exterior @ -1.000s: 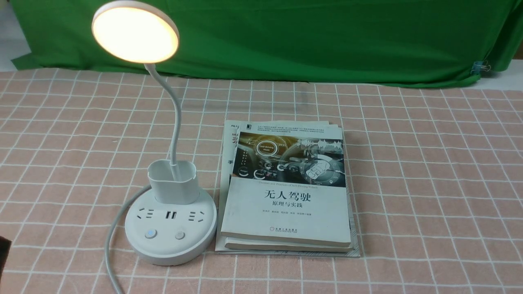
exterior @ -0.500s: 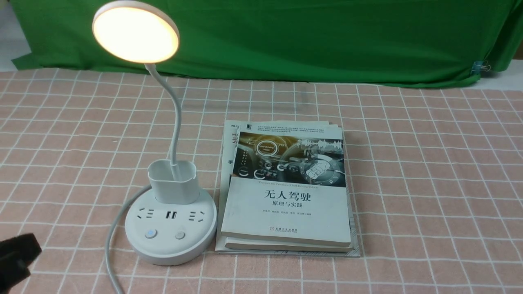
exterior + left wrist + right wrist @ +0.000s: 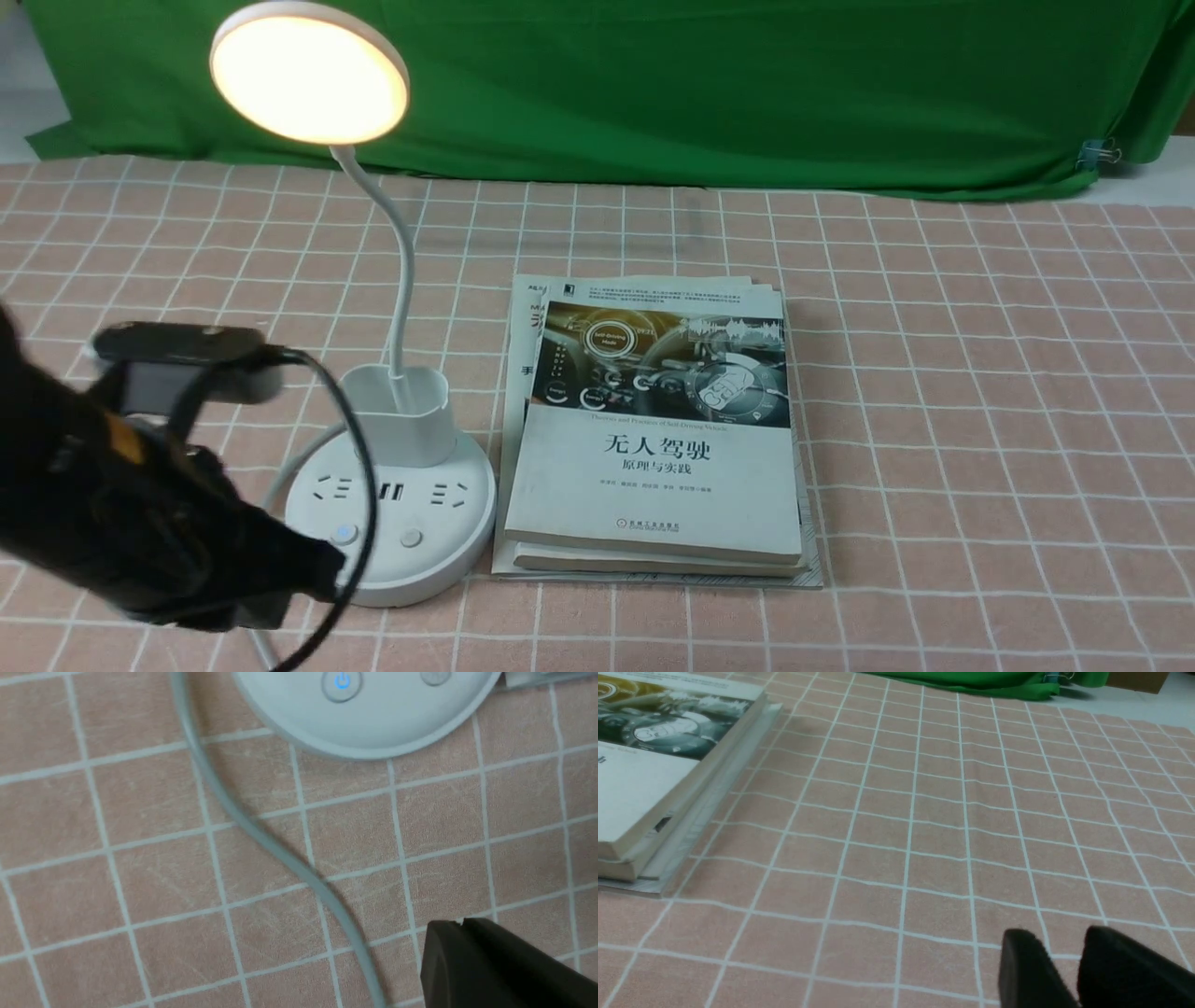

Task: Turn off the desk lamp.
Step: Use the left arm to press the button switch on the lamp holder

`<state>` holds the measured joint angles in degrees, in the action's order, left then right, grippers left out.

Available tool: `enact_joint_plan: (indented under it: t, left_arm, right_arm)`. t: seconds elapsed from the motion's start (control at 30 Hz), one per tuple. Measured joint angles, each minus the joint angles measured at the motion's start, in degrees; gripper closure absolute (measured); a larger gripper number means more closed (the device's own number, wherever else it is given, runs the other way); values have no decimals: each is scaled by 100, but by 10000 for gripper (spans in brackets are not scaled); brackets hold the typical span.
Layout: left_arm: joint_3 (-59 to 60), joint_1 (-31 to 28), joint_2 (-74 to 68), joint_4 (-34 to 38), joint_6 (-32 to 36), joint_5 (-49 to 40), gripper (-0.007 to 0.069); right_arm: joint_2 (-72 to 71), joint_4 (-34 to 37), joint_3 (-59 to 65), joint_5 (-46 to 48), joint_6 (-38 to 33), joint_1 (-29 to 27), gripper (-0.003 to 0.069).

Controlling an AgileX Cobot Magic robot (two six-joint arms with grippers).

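Observation:
The white desk lamp stands left of centre, its round disc head (image 3: 308, 73) lit. Its thin neck rises from the cup holder (image 3: 397, 415) on the round base (image 3: 448, 546), which has sockets and two buttons. One button (image 3: 344, 534) glows blue, the other (image 3: 411, 538) is plain. My left gripper (image 3: 322, 569) is shut and empty, its tip just beside the base's near-left rim. In the left wrist view the shut gripper (image 3: 460, 924) is short of the blue button (image 3: 342, 681). My right gripper (image 3: 1064, 947) is slightly open and empty over bare cloth.
The lamp's grey cord (image 3: 261, 835) runs from the base toward the near edge, under my left arm. A stack of books (image 3: 653, 439) lies right of the base, almost touching it, and shows in the right wrist view (image 3: 644, 765). A green backdrop (image 3: 747, 84) hangs behind.
My left arm has come in from the left edge and moved right toward the lamp base. The lamp stays lit; nothing else has moved.

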<state>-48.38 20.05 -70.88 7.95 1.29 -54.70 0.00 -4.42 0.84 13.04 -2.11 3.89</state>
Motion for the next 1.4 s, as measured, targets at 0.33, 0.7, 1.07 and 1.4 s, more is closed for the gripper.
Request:
enact_joint_plan:
  t: [0.33, 0.7, 1.07, 1.4]
  left_arm:
    - [-1354, 720, -1979, -452, -129, 157, 620]
    - [-1759, 463, -2869, -626, -129, 409, 620]
    - [-1851, 463, -3131, -555, -32, 407, 620]
    - [-1813, 463, -2589, -470, -71, 404, 620]
  right_arm:
    - [0, 0, 0, 0, 0, 0, 419]
    - [0, 0, 0, 0, 0, 0, 419]
    - [0, 0, 0, 0, 0, 0, 419]
    - [0, 0, 0, 0, 0, 0, 419]
